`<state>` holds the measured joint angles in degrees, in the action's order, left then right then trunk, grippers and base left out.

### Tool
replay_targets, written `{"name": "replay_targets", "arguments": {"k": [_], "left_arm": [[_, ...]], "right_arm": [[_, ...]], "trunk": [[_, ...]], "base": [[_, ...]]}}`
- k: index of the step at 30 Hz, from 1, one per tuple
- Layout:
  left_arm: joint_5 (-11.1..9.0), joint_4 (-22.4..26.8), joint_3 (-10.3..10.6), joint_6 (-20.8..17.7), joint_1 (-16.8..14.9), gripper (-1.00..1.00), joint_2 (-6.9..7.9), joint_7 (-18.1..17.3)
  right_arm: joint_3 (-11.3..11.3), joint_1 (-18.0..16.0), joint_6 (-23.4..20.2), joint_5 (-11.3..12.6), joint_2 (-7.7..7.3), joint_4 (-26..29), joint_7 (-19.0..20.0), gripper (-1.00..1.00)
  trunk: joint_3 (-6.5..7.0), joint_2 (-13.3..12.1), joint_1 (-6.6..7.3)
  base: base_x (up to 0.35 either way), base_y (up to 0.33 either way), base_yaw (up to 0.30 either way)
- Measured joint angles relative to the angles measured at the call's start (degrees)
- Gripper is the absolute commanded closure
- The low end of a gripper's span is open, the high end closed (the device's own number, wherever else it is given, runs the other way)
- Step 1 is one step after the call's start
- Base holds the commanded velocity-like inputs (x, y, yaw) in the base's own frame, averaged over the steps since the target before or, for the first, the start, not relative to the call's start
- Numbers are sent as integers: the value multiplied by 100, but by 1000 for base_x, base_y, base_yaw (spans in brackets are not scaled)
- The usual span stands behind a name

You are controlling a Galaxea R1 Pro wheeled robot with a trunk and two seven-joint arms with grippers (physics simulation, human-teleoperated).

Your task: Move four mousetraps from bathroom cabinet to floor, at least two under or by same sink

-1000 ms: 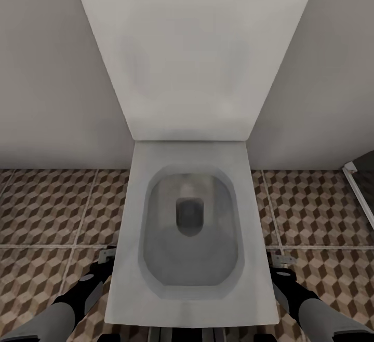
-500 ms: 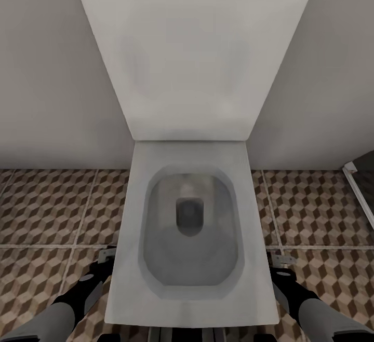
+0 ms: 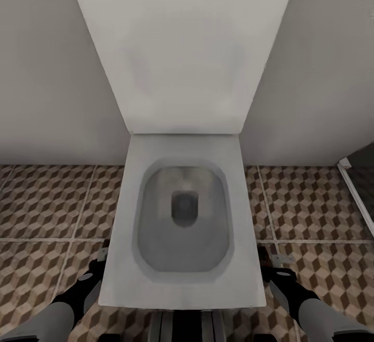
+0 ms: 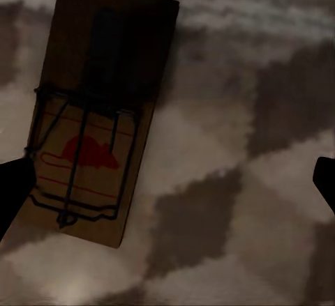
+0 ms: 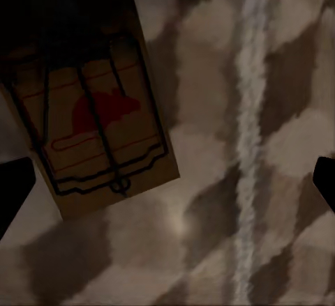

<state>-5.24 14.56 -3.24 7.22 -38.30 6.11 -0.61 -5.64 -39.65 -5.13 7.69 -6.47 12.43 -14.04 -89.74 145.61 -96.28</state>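
Two flat wooden mousetraps (image 4: 94, 111) (image 5: 91, 111) on cube-patterned floor (image 4: 230, 180), each between wide-spread, empty fingers (image 4: 14, 194).

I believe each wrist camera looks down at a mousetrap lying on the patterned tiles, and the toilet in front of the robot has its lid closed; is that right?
Not quite: the toilet lid is raised, leaving the bowl open, as the head view shows. The rest holds: the left wrist view shows a mousetrap on the patterned tiles, and the right wrist view another mousetrap.
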Motion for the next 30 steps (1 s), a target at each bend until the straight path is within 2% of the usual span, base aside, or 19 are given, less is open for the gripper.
{"name": "replay_targets", "arguments": {"k": [11, 16, 23, 30], "left_arm": [[-1, 28, -6, 65, 0, -100, 32, -24], [-4, 40, -9, 76, 0, -100, 97, -25], [-23, 56, -40, 86, 0, -100, 278, -24], [-36, 60, -59, 88, 0, -100, 343, -19]], "right_arm": [[-3, 0, 3, -1, 4, 6, 0, -100], [-9, 0, 5, -4, 13, 9, 0, -100], [-17, 0, 11, -15, 29, 79, -1, -100], [-18, 0, 12, -18, 34, 100, -2, -100]], "trunk": [[0, 0, -2], [0, 0, -1], [0, 0, 1], [0, 0, 1]], "base": [[-299, -2, 0], [-267, 0, 0], [-79, 0, 0], [-14, 0, 0]]}}
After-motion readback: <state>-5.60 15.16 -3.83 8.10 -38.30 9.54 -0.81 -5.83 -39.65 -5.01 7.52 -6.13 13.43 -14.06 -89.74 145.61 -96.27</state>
